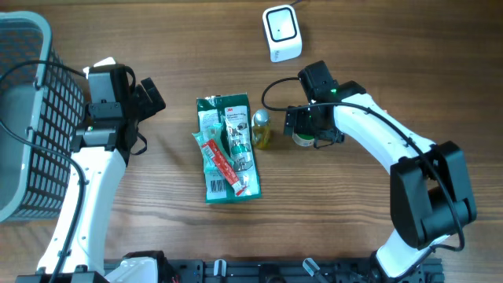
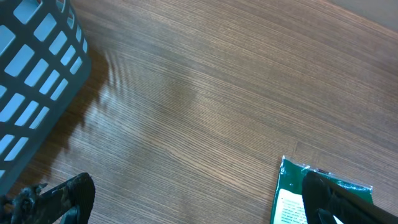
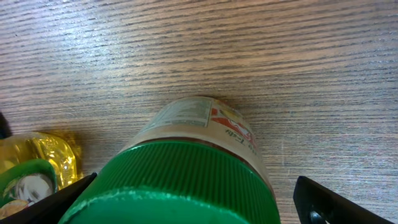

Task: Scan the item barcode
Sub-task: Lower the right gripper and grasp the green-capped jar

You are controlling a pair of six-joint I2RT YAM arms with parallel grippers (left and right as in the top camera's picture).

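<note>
Overhead view of a wooden table [image 1: 354, 236]. My right gripper [image 1: 302, 130] hangs over the jar [image 1: 302, 140], a small one with a green ribbed lid that stands upright just right of the table's centre. In the right wrist view my fingers [image 3: 336, 205] stand spread wide, one on either side of the lid. Bare wood shows between the right finger and the jar, and nothing is grasped.

Just left of the jar stands a small yellow bottle. Left of that, a green packet [image 1: 228, 149] lies flat, with a barcode [image 1: 214, 186] at its near left corner. The white scanner [image 1: 281, 31] sits at the far edge, well apart from the jar.

My left gripper [image 1: 149, 96] is released and empty, its jaws wide and pointing toward the packet. It is beside the grey basket [image 1: 23, 157] at the left edge.
</note>
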